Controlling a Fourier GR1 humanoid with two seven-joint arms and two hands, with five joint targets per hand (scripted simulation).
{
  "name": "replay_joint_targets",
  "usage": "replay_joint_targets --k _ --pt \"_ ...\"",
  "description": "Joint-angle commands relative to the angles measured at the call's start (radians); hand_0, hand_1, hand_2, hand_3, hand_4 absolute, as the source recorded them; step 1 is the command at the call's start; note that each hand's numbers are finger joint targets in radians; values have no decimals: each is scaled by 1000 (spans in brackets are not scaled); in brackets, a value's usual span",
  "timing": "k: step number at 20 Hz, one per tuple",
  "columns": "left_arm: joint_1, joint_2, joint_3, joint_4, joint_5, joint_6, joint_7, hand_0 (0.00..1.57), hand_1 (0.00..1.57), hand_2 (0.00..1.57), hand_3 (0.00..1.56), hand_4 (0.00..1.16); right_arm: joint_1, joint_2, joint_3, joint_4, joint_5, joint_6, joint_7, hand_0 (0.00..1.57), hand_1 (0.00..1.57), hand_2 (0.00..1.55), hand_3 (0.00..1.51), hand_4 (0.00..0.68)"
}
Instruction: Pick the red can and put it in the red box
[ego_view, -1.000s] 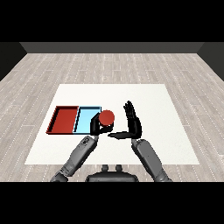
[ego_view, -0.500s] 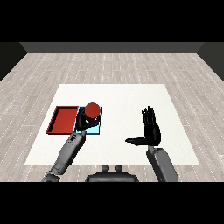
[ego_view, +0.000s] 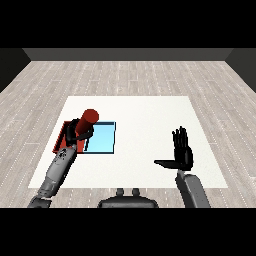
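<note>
Head view: my left hand (ego_view: 77, 131) is curled round the red can (ego_view: 88, 120) and holds it tilted, its top leaning toward the far right. I see the can over the red tray (ego_view: 64, 133), at that tray's right side, close to where it meets the light blue tray (ego_view: 102, 138). Whether the can's base touches the tray floor I cannot tell, since the hand hides it. The two trays lie side by side near the left edge of the white table (ego_view: 140, 112), the red one nearer that edge. My right hand (ego_view: 181, 152) is well apart from them, over the right part of the table toward its near edge, holding nothing, fingers straight and pointing up, thumb stuck out to the left.
</note>
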Motion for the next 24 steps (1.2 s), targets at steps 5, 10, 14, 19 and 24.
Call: replay_joint_targets --k 5,10,14,19,24 --pt "-99 154 66 413 -41 -121 101 1571 1571 1556 1485 1050 -44 21 -20 103 4 0 -2 0 0 0 0 0" --pt "-203 140 34 717 -135 -85 177 1509 1509 1426 1363 972 -40 27 -59 150 -41 53 -64 0 0 0 0 0" --pt "-224 139 32 898 -161 -138 151 632 632 598 0 771 -137 2 -83 245 4 30 -41 0 0 0 0 0" --pt "-250 82 28 1050 -189 -160 119 1119 1119 1044 0 647 -106 59 -51 263 30 15 -108 0 0 0 0 0" --pt "-344 117 -43 1125 -267 -330 183 0 0 0 0 0 -136 14 -105 315 -18 97 -128 0 0 0 0 0"
